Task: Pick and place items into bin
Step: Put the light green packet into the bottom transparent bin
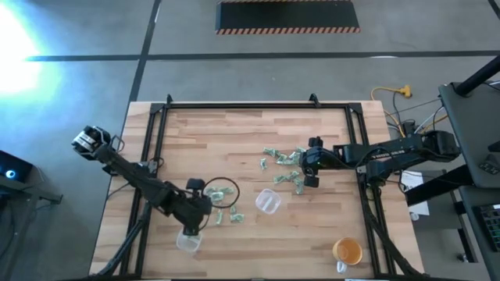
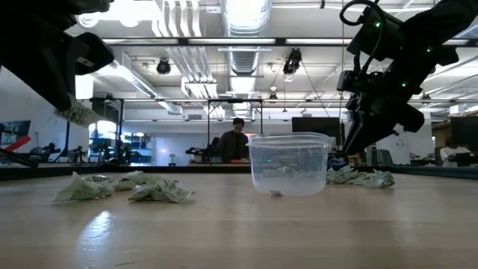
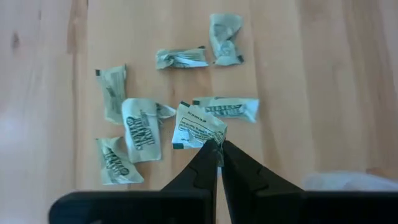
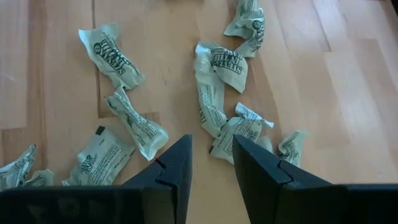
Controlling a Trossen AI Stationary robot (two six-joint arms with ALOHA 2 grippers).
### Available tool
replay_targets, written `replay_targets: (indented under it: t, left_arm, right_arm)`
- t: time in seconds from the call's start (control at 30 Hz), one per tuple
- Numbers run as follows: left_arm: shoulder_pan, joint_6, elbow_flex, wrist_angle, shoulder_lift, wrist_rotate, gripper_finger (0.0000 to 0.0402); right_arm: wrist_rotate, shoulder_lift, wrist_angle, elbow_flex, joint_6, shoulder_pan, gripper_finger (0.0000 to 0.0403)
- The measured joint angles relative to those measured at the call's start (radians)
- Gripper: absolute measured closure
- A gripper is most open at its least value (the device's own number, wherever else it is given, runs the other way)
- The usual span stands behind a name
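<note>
**A:** Where is the left tool (image 3: pixel 219 151) right now?

**B:** Over the tabletop (image 1: pixel 234 133) toward seven o'clock in the high view, just above a small scatter of green-and-white wrappers (image 3: pixel 140 127). Its two dark fingers (image 3: pixel 198 171) are pressed together, and their tips pinch the corner of one wrapper (image 3: pixel 198 126), which lies against its neighbours on the wood.

**A:** And the right tool (image 4: pixel 211 163)?

**B:** It is near the middle of the tabletop, a little toward three o'clock, over the bigger pile of wrappers (image 1: pixel 285 165). Its fingers stand spread with a gap between them, and nothing is held. In its wrist view the wrappers lie just ahead of the tips, several overlapping, none between the fingers.

**A:** So the items are in two groups?

**B:** Yes. One loose cluster sits around the right tool, and a smaller one by the left tool at about seven o'clock. From table height they show as crumpled heaps (image 2: pixel 123 187) flat on the wood.

**A:** Any containers?

**B:** A clear cup (image 1: pixel 268 202) stands between the two groups, toward six o'clock from centre. In the low view it is upright, and I cannot tell whether anything is in it. A second clear cup (image 1: pixel 188 242) is at the near edge just under the left arm, and an orange cup (image 1: pixel 347 250) stands toward five o'clock, well apart from the wrappers.

**A:** Anything behind the tabletop?

**B:** A person (image 2: pixel 236 142) far back in the room.
</note>
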Motion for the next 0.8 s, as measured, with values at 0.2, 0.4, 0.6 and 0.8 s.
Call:
replay_targets:
  t: [0.2,0.4,0.6,0.8]
  left_arm:
    - [-0.081,-0.093,0.003,-0.001,-0.002,0.027,0.0401]
    - [-0.184,-0.217,0.028,-0.002,-0.003,0.031,0.0401]
    - [-0.272,-0.369,0.045,-0.002,-0.002,0.031,0.0401]
    - [-0.330,-0.514,0.027,0.000,0.014,0.035,0.0401]
  right_arm:
    - [0.000,0.000,0.007,0.000,-0.001,0.000,0.0298]
    - [0.000,0.000,0.020,-0.001,0.000,0.000,0.0298]
    - [0.000,0.000,0.028,-0.001,0.000,0.000,0.0298]
    - [-0.001,0.000,0.030,-0.001,0.000,0.000,0.0298]
